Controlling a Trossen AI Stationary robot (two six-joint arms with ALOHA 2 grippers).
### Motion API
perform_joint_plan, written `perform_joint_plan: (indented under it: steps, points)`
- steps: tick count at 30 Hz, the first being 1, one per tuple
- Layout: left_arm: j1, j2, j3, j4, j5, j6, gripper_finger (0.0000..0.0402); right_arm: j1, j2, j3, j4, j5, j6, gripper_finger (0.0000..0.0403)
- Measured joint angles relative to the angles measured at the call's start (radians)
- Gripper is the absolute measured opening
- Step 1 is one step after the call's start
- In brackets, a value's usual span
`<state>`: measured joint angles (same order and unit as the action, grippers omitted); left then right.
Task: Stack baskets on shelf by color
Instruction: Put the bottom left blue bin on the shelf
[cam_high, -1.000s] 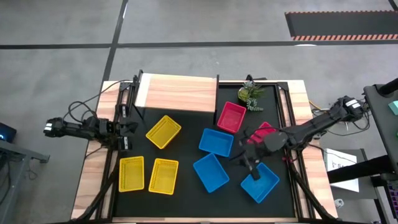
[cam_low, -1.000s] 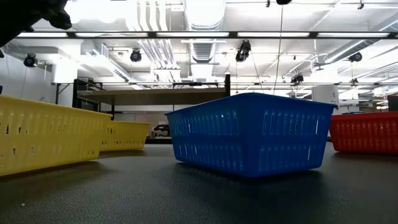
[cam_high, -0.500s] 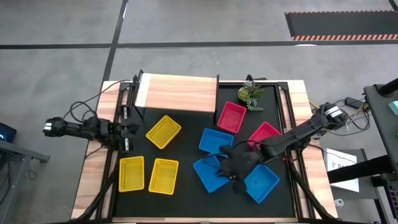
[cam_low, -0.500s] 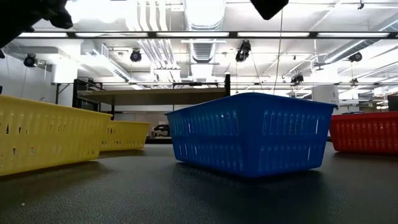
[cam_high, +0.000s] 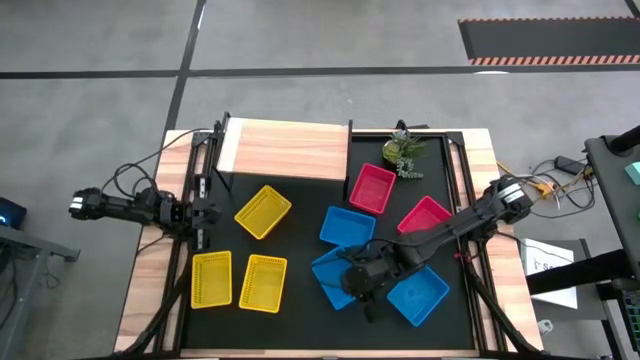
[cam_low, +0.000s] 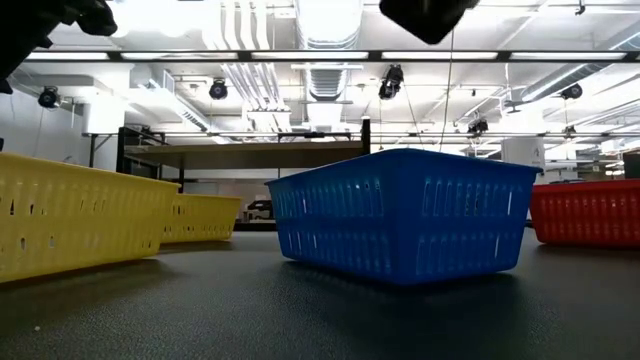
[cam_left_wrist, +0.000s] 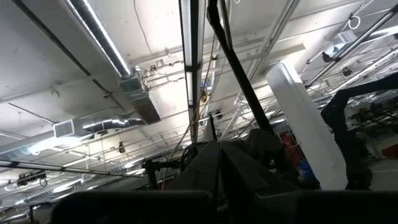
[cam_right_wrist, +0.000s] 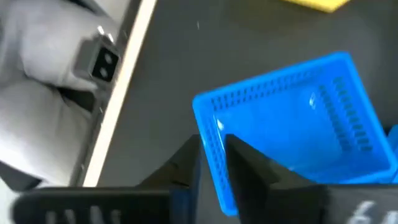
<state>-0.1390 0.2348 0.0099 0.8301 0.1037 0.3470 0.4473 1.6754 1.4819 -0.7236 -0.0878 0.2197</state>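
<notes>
The high view shows three yellow baskets (cam_high: 263, 212) (cam_high: 211, 279) (cam_high: 263, 283), three blue ones (cam_high: 347, 228) (cam_high: 330, 270) (cam_high: 417, 295) and two red ones (cam_high: 371, 188) (cam_high: 425, 215), all standing on their bottoms on the black tabletop. The pale-wood shelf (cam_high: 285, 149) stands at the far edge. My right gripper (cam_high: 358, 287) hangs open over the middle blue basket (cam_right_wrist: 298, 118), one finger (cam_right_wrist: 186, 168) outside its near end wall and one finger (cam_right_wrist: 252, 177) inside. My left gripper (cam_high: 203, 218) waits, shut, at the table's left edge beside the yellow baskets. My right gripper comes from above at the blue basket's end wall near a corner (cam_right_wrist: 213, 146), with a finger on either side of it. Whether the fingers touch the wall I cannot tell. The basket sits flat on the table.
A small green potted plant (cam_high: 403, 152) stands at the far edge, right of the shelf. The blue baskets lie close together around my right gripper. The wooden table border (cam_high: 150, 290) runs along the left and right sides. In the low view a blue basket (cam_low: 400, 215) fills the middle.
My right gripper has travelled from above the near-right blue basket toward the table's left and near edge, and now stands over the middle blue basket. The baskets have stayed where they were.
</notes>
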Motion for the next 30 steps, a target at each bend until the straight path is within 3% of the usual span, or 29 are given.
perform_joint_plan:
  steps: [7, 10, 30]
  points:
    - [0.000, 0.000, 0.001, 0.000, 0.000, 0.000, 0.0000, 0.014, 0.084, 0.074, -0.070, 0.008, -0.039, 0.0194]
    - [0.000, 0.000, 0.001, 0.000, 0.000, 0.000, 0.0000, 0.019, 0.118, 0.095, -0.088, 0.004, -0.084, 0.0221]
    - [0.000, -0.005, 0.001, 0.000, 0.001, 0.006, 0.0000, 0.022, 0.356, 0.293, -0.285, 0.009, -0.149, 0.0215]
